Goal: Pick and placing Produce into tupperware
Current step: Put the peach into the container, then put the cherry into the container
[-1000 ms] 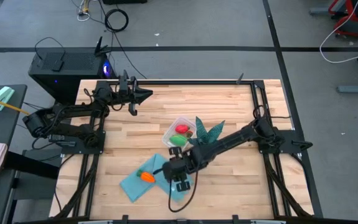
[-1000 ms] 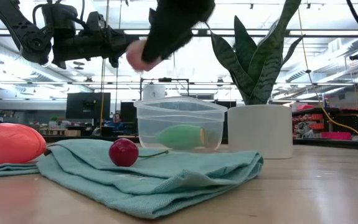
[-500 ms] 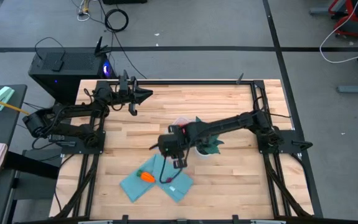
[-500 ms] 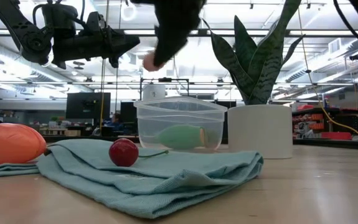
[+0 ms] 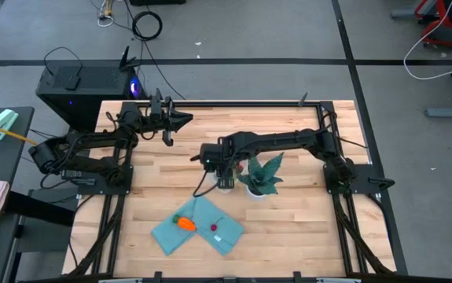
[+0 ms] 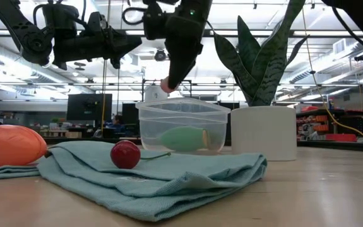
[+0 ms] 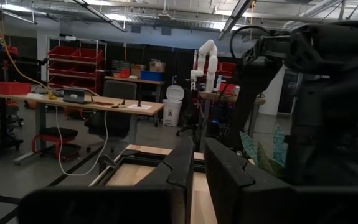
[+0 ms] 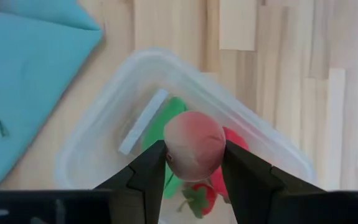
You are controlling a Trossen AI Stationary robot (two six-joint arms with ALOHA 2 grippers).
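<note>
My right gripper (image 8: 194,163) hangs over the clear tupperware (image 8: 91,149), shut on a round pink-and-cream toy fruit (image 8: 194,140). In the low view that gripper (image 6: 167,84) is just above the box's rim (image 6: 182,103). In the box lie a green oval (image 6: 184,137) and red pieces (image 8: 231,140). On the teal cloth (image 5: 198,228) rest an orange carrot-like piece (image 5: 185,223) and a small red cherry-like piece (image 6: 125,154). My left gripper (image 5: 180,119) waits shut, raised at the far left. In the high view my right arm hides the tupperware. My right gripper pinches the pink fruit by two opposite sides (image 8: 171,149) between its two fingers (image 8: 147,171). The fingers come from above, pointing steeply down. The fruit is lifted clear, above the open box.
A spiky plant in a white pot (image 6: 263,132) stands right beside the tupperware. The folded cloth lies in front of the box toward the near edge. Bare wood (image 5: 304,212) stretches to the right and near right.
My right gripper has carried the pink fruit from over the teal cloth toward the table's far edge and slightly up, tipping steeper downward. It now hangs over the tupperware, still shut on the fruit.
</note>
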